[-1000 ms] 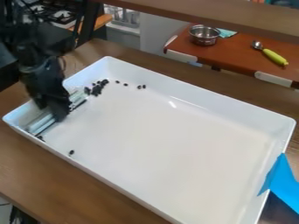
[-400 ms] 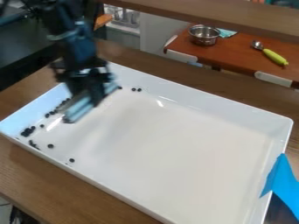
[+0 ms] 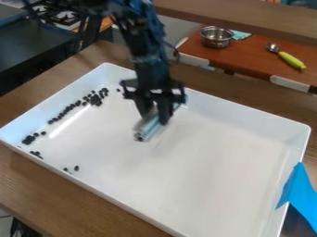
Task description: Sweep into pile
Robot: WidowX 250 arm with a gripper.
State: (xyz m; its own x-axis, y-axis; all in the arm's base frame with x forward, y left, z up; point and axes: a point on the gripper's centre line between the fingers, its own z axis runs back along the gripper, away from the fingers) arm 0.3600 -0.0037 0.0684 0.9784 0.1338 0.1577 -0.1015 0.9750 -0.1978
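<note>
At the far left, a flat black surface [image 3: 37, 53] is seen beyond the brown wood-grained table [image 3: 37, 194]. On the table, a smooth white tray [image 3: 46, 109] is set, rectangular, with raised walls and rounded corners. Small dark rounded pellets [image 3: 96, 98] are scattered inside it: a tight clump is seen near the left corner, a loose line is strung along the left wall to a thicker cluster towards the far corner, and a few are spread by the near wall.

Right of these, in the far half of the tray, the black gripper [image 3: 156, 119] is seen hanging down, its jaws closed about the tool [image 3: 147, 128], one on each side. The tool is slim, straight and pale bluish-silver, with a shiny surface; its long axis is laid slantwise, from near left to far right, and a flat end is pointed near left.

Farther right, a shiny round metal bowl [image 3: 216, 38] and a metal scoop with a green handle [image 3: 291, 60] are set on a reddish-brown surface [image 3: 248, 58]. At the right edge, a creased bright blue sheet [image 3: 300, 192] is draped against the tray wall.
</note>
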